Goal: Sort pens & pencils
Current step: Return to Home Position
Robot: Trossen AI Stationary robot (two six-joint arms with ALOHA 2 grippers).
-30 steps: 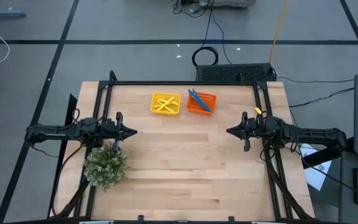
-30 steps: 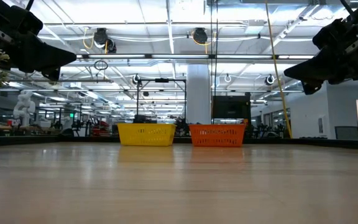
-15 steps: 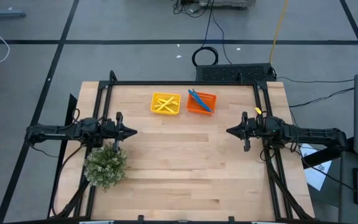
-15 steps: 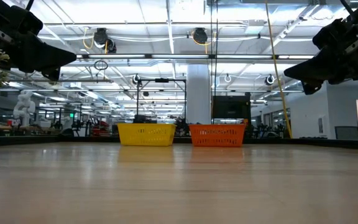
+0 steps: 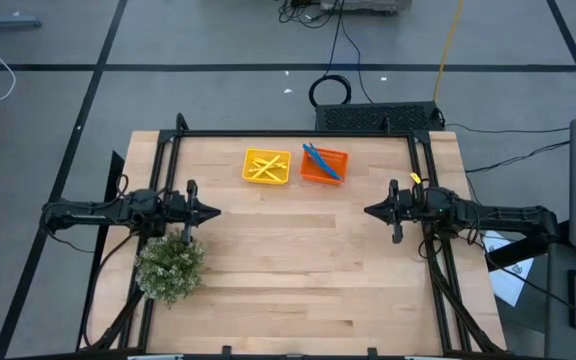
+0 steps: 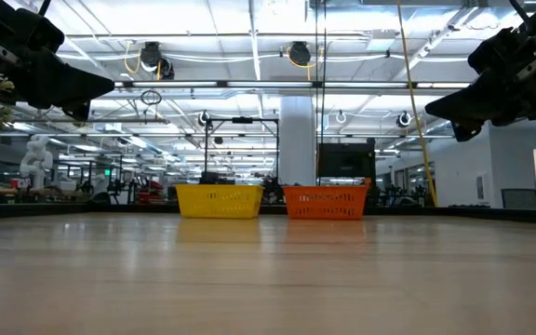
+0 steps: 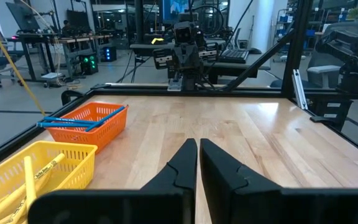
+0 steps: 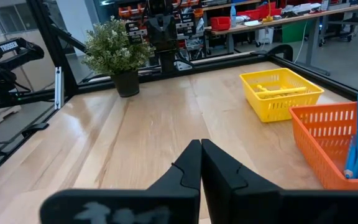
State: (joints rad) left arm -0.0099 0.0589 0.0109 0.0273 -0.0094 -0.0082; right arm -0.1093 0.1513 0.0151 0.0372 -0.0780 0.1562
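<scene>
My left end effector (image 5: 213,211) hangs above the counter (image 5: 298,270) at the middle left of the high view, its two fingers pressed together on nothing. My right end effector (image 5: 370,211) mirrors it at the middle right, likewise closed and empty. The two point at each other across the bare wood. Out from my tips, I find no loose stick anywhere on the boards in any view. The blue pens (image 5: 320,161) lie crossed in the orange tray (image 5: 340,176) at the upper middle of the high view, a couple of them resting on its rim. The yellow pencils (image 5: 265,166) lie in the yellow tray (image 5: 247,176) just to its left in that frame. The trays sit close side by side near the far edge. The plant (image 5: 170,265) sits at the lower left, just below my left arm. By colour, the sorting looks finished to me. I judge that all that is left is to settle both arms in their rest pose, and they look at or near it.
</scene>
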